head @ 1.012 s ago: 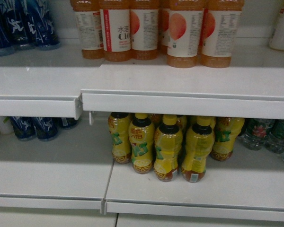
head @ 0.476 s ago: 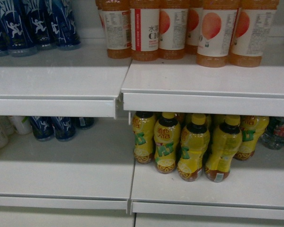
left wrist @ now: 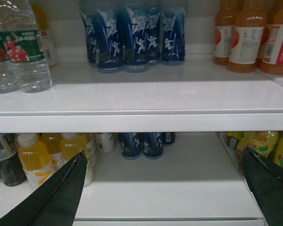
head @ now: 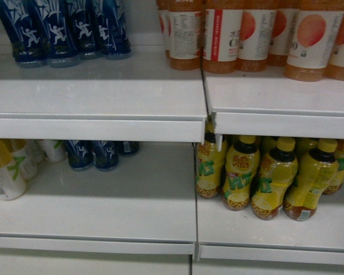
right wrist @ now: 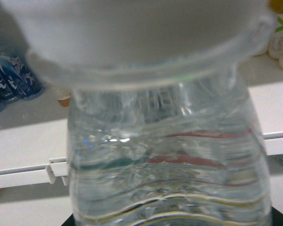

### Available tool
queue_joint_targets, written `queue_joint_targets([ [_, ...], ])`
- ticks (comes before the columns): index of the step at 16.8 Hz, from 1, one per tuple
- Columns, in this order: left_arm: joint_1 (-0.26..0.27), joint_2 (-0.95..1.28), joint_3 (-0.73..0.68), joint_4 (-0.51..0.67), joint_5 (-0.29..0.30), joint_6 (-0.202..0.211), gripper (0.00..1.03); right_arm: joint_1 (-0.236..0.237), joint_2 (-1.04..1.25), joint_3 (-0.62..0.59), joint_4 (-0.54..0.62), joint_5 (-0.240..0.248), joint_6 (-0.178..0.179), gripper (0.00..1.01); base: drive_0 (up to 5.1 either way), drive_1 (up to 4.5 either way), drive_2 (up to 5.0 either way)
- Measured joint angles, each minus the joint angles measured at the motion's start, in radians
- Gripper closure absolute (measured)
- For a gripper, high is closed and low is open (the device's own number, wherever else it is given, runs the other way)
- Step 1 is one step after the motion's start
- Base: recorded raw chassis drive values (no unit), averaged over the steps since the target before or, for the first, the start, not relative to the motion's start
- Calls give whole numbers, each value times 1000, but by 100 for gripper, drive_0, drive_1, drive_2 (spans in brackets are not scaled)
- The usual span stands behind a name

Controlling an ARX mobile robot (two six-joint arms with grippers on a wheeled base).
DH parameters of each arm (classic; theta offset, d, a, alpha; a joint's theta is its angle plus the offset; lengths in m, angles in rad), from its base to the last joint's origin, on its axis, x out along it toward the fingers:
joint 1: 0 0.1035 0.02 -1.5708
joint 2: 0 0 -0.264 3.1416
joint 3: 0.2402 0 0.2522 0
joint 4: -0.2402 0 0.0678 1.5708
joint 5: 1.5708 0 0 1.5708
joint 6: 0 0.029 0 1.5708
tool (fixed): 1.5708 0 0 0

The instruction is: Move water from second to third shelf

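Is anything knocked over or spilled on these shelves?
No. The blue bottles, orange drink bottles and yellow tea bottles all stand upright on dry shelves. The water bottle fills the right wrist view, too close to judge.

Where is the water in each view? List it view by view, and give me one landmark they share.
Head: no water in it.
Left wrist: water bottles at far left on the upper shelf.
Right wrist: one water bottle fills the frame, close up and blurred.
Shared landmark: the blue bottles, at upper left in the head view, upper middle in the left wrist view and left edge in the right wrist view.
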Motion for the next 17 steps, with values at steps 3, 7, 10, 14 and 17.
queue_joint_targets([
  [3,0,0,0,-1,0,0,5,0,1,0,4,1,0,57,-444,197,197],
  [7,0,0,0,0,0,0,5,0,2,0,2,0,0,57,-427,219,219],
  [10,0,0,0,-1,0,0,5,0,2,0,-1,0,0,57,-429,221,221],
  [14,0,0,0,0,0,0,5,0,2,0,2,0,0,57,-449,215,215],
  [17,0,0,0,0,0,0,5,0,2,0,3,0,0,57,-454,214,214],
])
